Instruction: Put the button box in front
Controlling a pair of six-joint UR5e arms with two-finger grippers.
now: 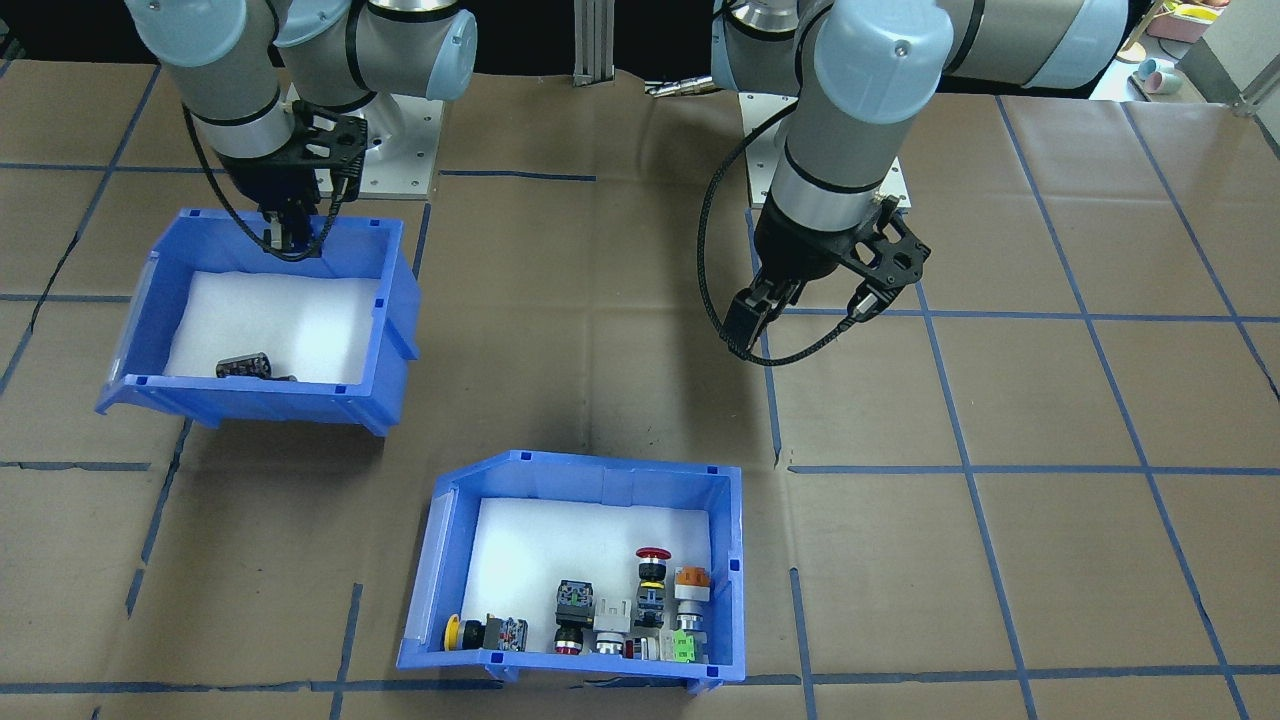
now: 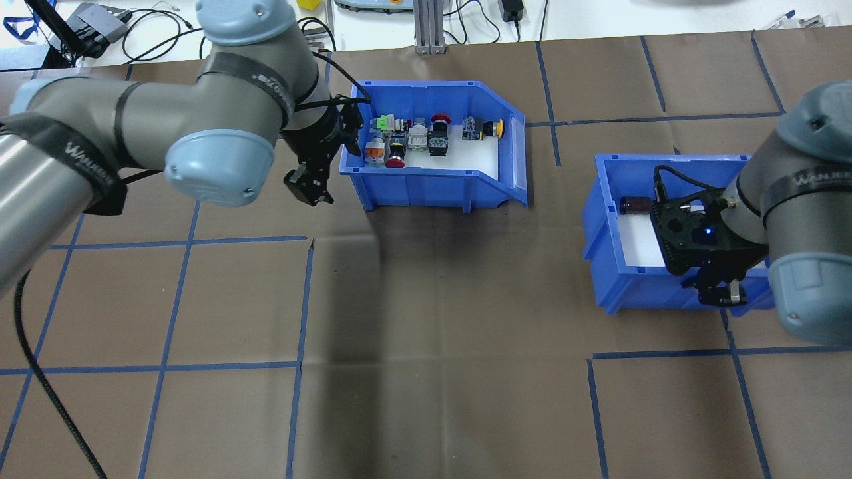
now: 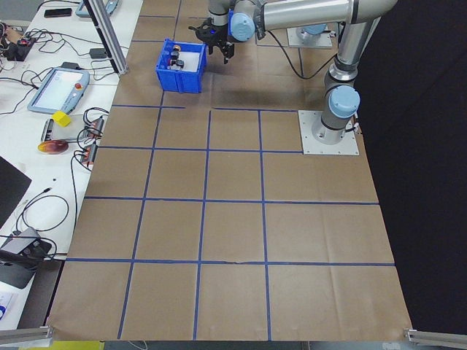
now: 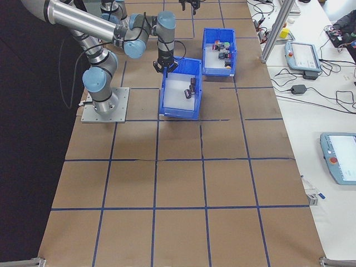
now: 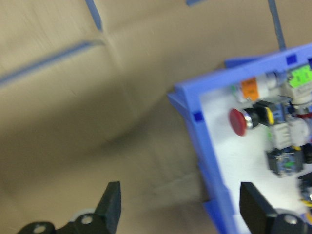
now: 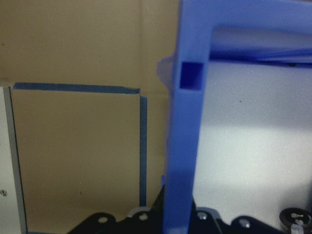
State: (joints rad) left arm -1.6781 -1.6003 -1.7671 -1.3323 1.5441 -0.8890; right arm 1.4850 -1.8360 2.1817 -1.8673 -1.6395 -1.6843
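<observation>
The button box is a blue white-lined bin holding red, orange, yellow and green push buttons. It rests on the brown table on the side far from the robot's base. My left gripper hovers open beside the box's closed end, apart from it. In the left wrist view the left gripper has table and the box's wall between its fingers, with the box's white inside to the right. My right gripper is shut on the near wall of the other blue bin.
The other blue bin holds dark brown cylinders. Blue tape lines grid the brown table. Metal base plates sit by the robot. An aluminium post, cables and tablets line the far bench.
</observation>
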